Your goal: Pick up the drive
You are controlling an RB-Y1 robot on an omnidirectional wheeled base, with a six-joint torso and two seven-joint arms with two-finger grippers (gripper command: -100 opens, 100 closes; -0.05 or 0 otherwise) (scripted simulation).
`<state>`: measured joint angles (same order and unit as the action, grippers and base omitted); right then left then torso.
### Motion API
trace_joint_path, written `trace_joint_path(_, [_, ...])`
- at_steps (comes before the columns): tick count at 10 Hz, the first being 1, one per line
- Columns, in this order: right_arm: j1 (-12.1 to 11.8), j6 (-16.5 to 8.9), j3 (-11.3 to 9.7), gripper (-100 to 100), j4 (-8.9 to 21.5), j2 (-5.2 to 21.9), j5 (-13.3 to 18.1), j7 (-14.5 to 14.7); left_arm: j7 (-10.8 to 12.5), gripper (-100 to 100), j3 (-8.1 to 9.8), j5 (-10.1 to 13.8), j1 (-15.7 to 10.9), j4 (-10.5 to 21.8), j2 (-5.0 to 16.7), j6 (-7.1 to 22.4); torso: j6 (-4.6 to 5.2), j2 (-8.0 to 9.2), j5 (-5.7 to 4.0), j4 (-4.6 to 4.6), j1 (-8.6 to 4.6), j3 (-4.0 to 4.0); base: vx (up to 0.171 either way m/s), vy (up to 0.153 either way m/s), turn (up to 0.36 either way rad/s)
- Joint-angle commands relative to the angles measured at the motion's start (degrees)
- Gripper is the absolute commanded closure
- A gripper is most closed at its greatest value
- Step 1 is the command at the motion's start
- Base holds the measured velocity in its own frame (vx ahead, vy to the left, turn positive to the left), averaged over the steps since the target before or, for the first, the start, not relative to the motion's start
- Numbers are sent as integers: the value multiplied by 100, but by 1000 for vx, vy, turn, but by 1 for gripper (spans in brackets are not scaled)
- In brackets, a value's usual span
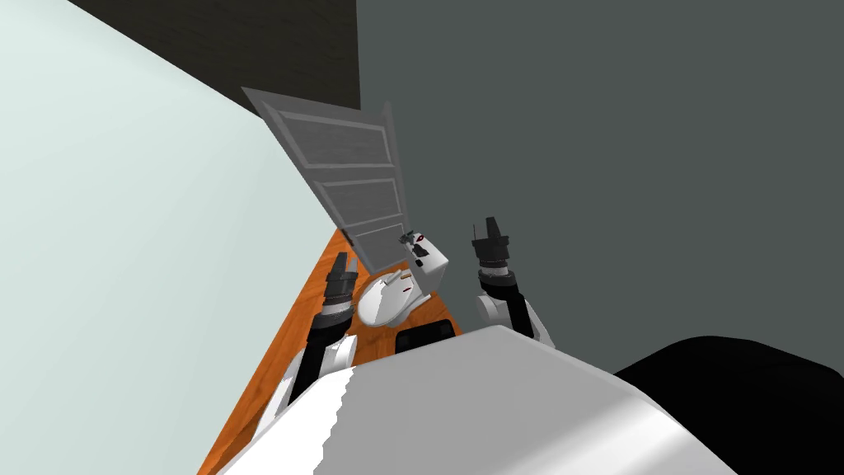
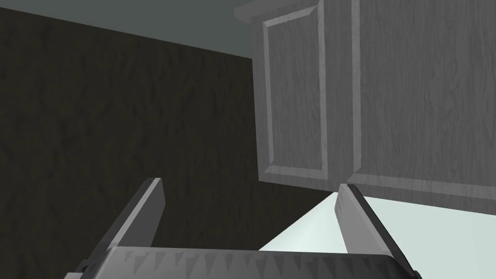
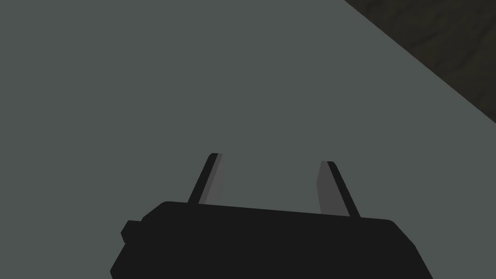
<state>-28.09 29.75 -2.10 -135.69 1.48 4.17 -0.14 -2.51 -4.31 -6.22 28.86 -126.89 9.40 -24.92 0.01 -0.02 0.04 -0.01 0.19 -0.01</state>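
Room: pale wall [image 1: 124,247] on my left, dark grey wall [image 1: 618,165] on my right; grey panelled door [image 1: 350,173] ahead between them; strip of orange floor [image 1: 280,363] below it.

White toilet [image 1: 383,301] stands at the foot of the door, its tank [image 1: 433,268] on the far side of the bowl; a few small dark pieces lie on the tank lid.

Left gripper [image 1: 341,262] hangs just beside the bowl, fingers spread wide, nothing between them, facing the door; right gripper [image 1: 493,226] is raised on the other side of the tank, also wide and empty, facing the grey wall; neither touches the toilet.

Drive [image 1: 419,239]: presumably the small dark piece with a red spot at the far end of the lid; too small to be sure which piece it is.

Handling, as judgement: light, rigid, hard-shelled, probably smooth and prone to slide on the glossy lid; low profile, so come from above and pinch across its narrow sides near the middle; close gently, keep clear of the neighbouring pieces and the lid edge.
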Motion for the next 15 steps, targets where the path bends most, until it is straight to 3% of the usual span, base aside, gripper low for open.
trace_joint_path(1, [0, 0, 0, 0, 0, 0, 0, 0, 156, -100, -118, -72, -47, 14, 286, 221, 0, 0, 0, 0, 0, 0, 7, 60, -160])
trace_joint_path(3, [0, 0, 0, 0, 0, 0, 0, 0, 381, -100, -264, -169, -140, 10, 636, 543, 0, -1, 2, 0, 7, 0, -2, 70, -142])
trace_joint_path(4, [0, 0, 0, 0, 0, 0, 0, 0, 381, -100, -264, -169, -140, 10, 700, 554, 0, 1, 2, 0, 10, 0, 1, 50, -53])
trace_joint_path(7, [0, 0, 0, 0, 0, 0, 0, 0, 763, -100, -506, -331, -293, -1, 1255, 1066, 0, -1, 0, 0, 2, 0, 3, 53, -163])
trace_joint_path(8, [0, 0, 0, 0, 0, 0, 0, 0, 763, -100, -506, -331, -293, -1, 1343, 1111, 0, -2, 2, 0, 6, -1, -7, 52, -48])
trace_joint_path(10, [0, 0, 0, 0, 0, 0, 0, 0, 1033, -100, -682, -438, -405, -9, 1723, 1495, -1, 0, 1, 0, 2, 0, -5, 57, -142])
trace_joint_path(11, [0, 0, 0, 0, 0, 0, 0, 0, 1033, -100, -682, -438, -405, -9, 1788, 1511, -1, -1, 2, 0, 5, 0, -2, 49, -78])
trace_joint_path(14, [0, 0, 0, 0, 0, 0, 0, 0, 1439, -100, -967, -570, -591, -11, 2363, 2068, 0, -3, 1, 0, 2, -1, -4, 55, -195])
trace_joint_path(15, [0, 0, 0, 0, 0, 0, 0, 0, 1439, -100, -967, -570, -591, -11, 2431, 2148, -2, -2, 2, 0, 6, -1, -2, 48, -51])
